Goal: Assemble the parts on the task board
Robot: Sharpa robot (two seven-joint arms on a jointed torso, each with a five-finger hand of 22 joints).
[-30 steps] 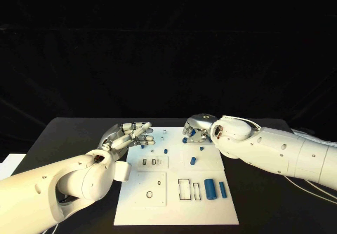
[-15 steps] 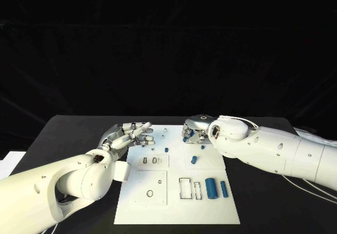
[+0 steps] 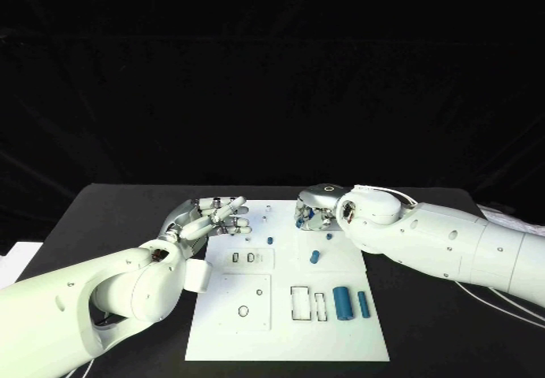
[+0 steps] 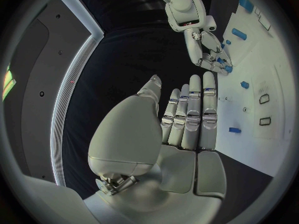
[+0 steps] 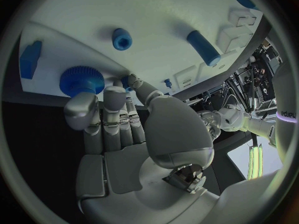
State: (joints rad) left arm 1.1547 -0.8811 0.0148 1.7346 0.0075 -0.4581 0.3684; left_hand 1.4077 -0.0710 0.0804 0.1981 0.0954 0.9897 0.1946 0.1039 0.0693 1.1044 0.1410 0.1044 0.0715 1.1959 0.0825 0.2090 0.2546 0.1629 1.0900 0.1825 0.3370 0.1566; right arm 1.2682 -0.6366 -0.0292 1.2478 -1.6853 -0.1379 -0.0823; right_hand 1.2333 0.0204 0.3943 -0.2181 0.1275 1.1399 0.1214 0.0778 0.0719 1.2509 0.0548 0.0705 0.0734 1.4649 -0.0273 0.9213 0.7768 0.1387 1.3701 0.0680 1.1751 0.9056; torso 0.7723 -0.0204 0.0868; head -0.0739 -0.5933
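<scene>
My right robot hand (image 3: 315,213) is down at the far right corner of the board (image 3: 284,346), its fingers (image 5: 109,115) touching a small blue piece beside a blue gear (image 5: 81,80) near the board's edge. From the wrist the fingertips rest against the small piece, but I cannot tell whether they have closed on it or merely touch it. I judge this as the picking-up step for that small piece.

My left robot hand (image 3: 210,219) hovers over the board's far left edge, fingers extended side by side and holding nothing. A small blue piece (image 3: 272,237) lies on the board just beside it, with a short peg (image 3: 313,257) lying loose further in.

Two larger blue cylinders (image 3: 341,303) lie side by side at the board's near right, next to empty rectangular slots (image 3: 298,304). Most parts lie loose, so assembly looks barely begun.

Next, I would need to get a sure hold on the small piece, then lift straight up before carrying it to its seat. The piece is small, so a slipping fingertip could push it off the board onto the black worktop (image 3: 120,213).
</scene>
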